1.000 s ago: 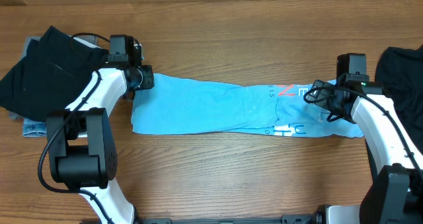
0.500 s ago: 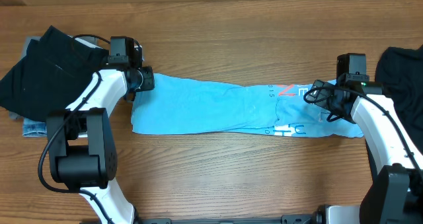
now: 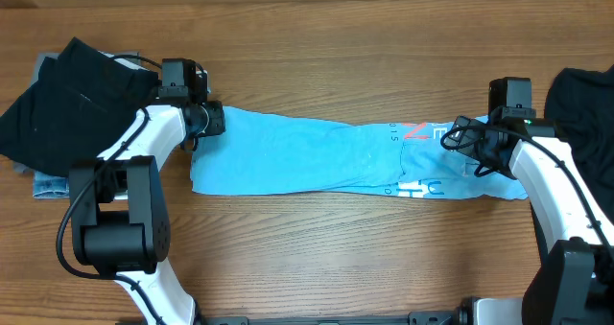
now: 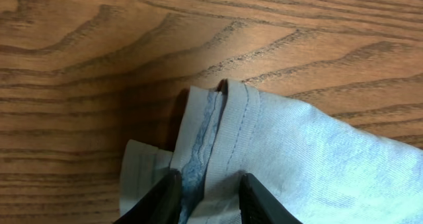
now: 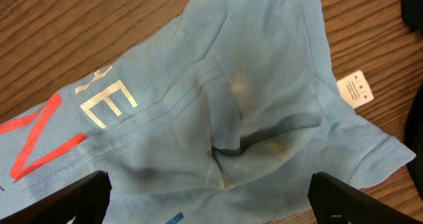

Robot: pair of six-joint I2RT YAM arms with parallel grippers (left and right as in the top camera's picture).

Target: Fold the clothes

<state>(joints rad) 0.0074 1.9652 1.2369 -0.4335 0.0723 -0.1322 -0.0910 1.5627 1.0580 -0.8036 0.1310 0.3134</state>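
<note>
Left gripper [image 4: 208, 199]: we see both fingers [image 4: 165, 197] apart over a bunched hem of the light blue T-shirt [image 4: 297, 151], so the jaws are part open, not yet closed on cloth at the strip's far left corner. Right gripper [image 5: 208, 207]: jaws wide apart above the shirt's opposite end, where a white tag [image 5: 355, 88] and red and silver lettering [image 5: 66, 118] show. Overhead, we note the shirt lies as a long folded strip across the middle of the wooden table [image 3: 317, 258], spanning from one gripper to the other. Farther out, a dark garment pile [image 3: 58, 104] sits at the left edge and another dark garment [image 3: 580, 100] at the right.
</note>
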